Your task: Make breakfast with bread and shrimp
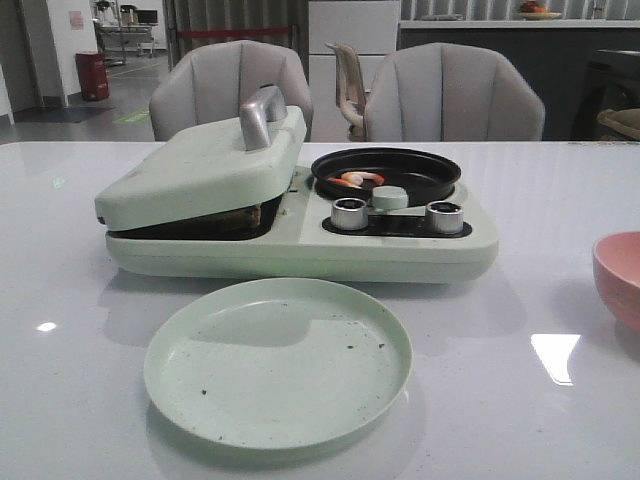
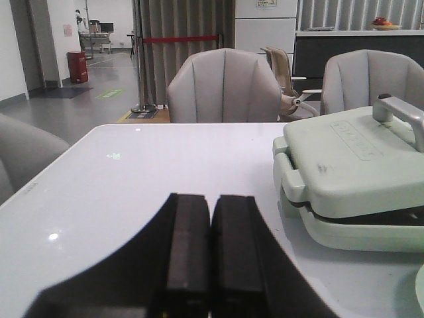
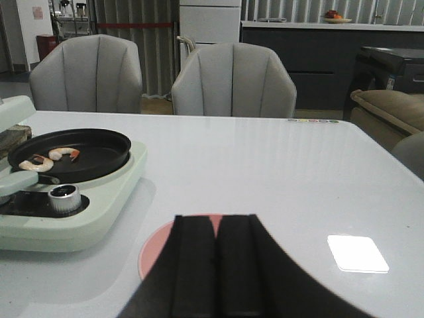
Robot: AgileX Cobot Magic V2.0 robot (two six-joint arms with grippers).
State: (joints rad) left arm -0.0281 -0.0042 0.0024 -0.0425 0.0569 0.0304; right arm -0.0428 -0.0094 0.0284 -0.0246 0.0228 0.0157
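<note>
Two shrimp [image 1: 357, 180], orange-pink and white, lie in the black round pan [image 1: 420, 170] on the right side of the pale green breakfast maker [image 1: 300, 245]; they also show in the right wrist view [image 3: 50, 159]. A brown edge of bread [image 1: 238, 218] shows in the gap under the nearly closed lid [image 1: 200, 170]. My left gripper [image 2: 211, 199] is shut and empty over bare table, left of the maker. My right gripper [image 3: 215, 218] is shut and empty, above the pink bowl [image 3: 156, 255]. Neither gripper shows in the front view.
A pale green plate [image 1: 277, 360] with a few crumbs lies in front of the maker. The pink bowl [image 1: 620, 275] stands to the right of the maker. The lid has a grey handle [image 1: 262, 115]. Two silver knobs [image 1: 350, 213] face front. Grey chairs stand behind the table.
</note>
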